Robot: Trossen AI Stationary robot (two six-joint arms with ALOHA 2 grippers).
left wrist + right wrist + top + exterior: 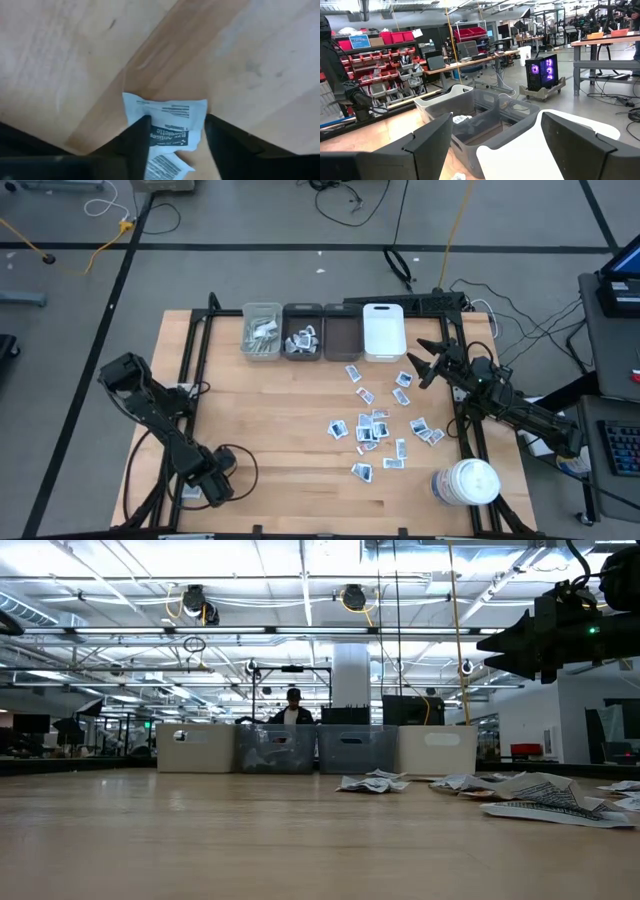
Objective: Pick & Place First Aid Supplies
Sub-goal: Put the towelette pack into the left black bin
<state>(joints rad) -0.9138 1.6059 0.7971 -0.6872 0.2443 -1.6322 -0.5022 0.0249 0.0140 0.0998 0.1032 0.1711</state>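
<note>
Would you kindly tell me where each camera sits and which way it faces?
High view: overhead, straight down on the pale wooden table; both arms show.
Low view: tabletop level, facing the four small rectangular bins; one arm shows at the upper right.
Left wrist view: down at a small white printed sachet between the left end effector fingers.
Right wrist view: towards the bins; right end effector open.
Shared: the bins.
</note>
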